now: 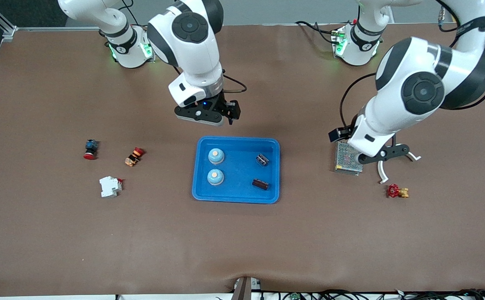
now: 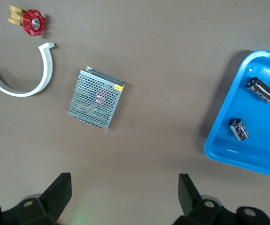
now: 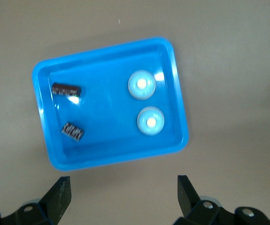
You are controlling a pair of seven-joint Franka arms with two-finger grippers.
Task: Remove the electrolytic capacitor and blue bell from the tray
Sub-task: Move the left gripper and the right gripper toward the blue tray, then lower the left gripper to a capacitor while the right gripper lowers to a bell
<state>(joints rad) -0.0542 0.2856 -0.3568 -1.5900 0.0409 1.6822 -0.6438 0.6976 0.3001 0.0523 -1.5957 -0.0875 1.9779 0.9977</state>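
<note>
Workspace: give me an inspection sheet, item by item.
Surface: brown table, flat.
Job's things: blue tray mid-table holds two bells toward the right arm's end and two capacitors toward the left arm's end.
Clutter: mesh power supply, white curved piece, red valve; at the right arm's end, circuit breaker and two red push buttons.
Grippers: right gripper open, empty, over the tray's edge; left gripper open, empty, over bare table beside the power supply.
Cables: black leads on both arms.
Surroundings: cables at the table's near edge.
</note>
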